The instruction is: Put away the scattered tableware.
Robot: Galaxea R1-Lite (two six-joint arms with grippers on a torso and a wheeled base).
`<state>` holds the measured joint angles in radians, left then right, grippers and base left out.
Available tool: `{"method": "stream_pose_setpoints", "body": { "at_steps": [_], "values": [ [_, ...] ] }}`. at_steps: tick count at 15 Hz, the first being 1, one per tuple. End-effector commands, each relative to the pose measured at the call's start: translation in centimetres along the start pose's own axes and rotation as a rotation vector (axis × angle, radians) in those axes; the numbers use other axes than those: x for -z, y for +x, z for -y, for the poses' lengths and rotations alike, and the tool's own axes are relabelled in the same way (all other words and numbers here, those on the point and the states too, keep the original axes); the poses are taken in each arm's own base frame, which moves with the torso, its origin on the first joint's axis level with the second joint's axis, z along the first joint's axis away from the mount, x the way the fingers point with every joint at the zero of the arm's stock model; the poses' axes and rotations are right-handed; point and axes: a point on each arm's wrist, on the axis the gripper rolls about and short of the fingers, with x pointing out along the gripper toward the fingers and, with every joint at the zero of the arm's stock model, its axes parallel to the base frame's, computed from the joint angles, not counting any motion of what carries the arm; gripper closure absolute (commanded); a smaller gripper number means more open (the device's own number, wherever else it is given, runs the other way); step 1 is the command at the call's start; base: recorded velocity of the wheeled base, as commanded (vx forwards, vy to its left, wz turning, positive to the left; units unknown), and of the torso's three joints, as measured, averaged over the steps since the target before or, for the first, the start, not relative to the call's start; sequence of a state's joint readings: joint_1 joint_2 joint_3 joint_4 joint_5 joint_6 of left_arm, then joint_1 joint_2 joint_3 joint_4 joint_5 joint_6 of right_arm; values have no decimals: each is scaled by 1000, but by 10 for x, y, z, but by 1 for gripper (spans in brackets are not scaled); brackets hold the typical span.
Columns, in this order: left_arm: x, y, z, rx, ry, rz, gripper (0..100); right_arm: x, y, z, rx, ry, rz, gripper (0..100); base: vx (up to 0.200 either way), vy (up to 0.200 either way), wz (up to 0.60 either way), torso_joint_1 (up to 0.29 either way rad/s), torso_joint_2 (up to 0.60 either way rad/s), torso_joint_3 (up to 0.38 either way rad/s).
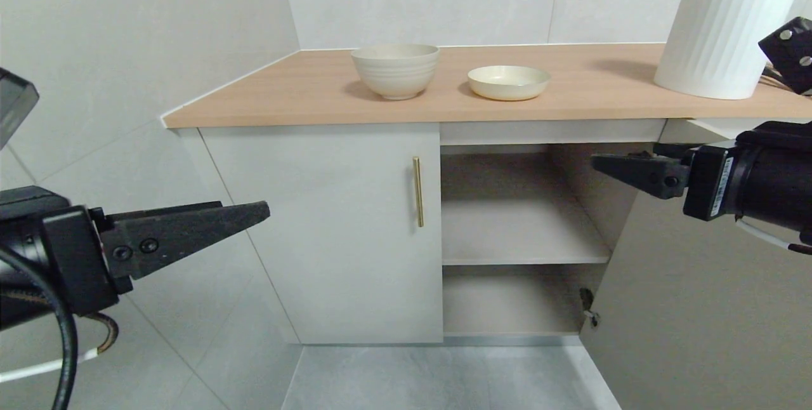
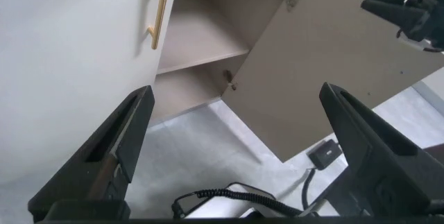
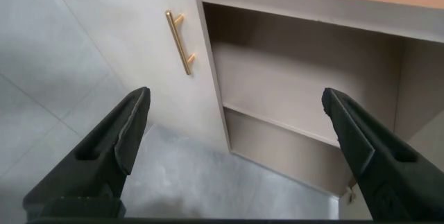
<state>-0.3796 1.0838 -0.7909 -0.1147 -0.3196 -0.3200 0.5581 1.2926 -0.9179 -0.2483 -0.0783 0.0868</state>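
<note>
Cream ribbed ceramic bowl (image 1: 395, 70), nine o'clock of the pale shallow dish (image 1: 509, 82), looks stiff, slick, breakable; grip its rim. Left pincer (image 1: 257, 212) and right pincer (image 1: 599, 161) gape empty.

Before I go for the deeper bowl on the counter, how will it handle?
The bowl looks rigid and smooth, so probably slippery at the rim. Its narrow foot under a wide body suggests it may tip if pushed high. It looks ceramic, so likely breakable.
</note>
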Motion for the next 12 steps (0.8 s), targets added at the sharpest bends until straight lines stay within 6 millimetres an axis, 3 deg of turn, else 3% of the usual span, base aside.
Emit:
{"method": "stream_pose_setpoints", "body": {
  "at_steps": [1,5,12],
  "values": [
    [1,1,-1,-3,-1,-5,0,-1,-2,0,-1,0,7,0,0,0,0,0,0,0],
    [1,1,-1,-4,0,-4,0,0,-2,0,-1,1,4,0,0,0,0,0,0,0],
    [-3,-4,0,-14,0,6,0,-2,-5,-1,-6,0,12,0,200,0,0,-2,2,1]
  ]
}}
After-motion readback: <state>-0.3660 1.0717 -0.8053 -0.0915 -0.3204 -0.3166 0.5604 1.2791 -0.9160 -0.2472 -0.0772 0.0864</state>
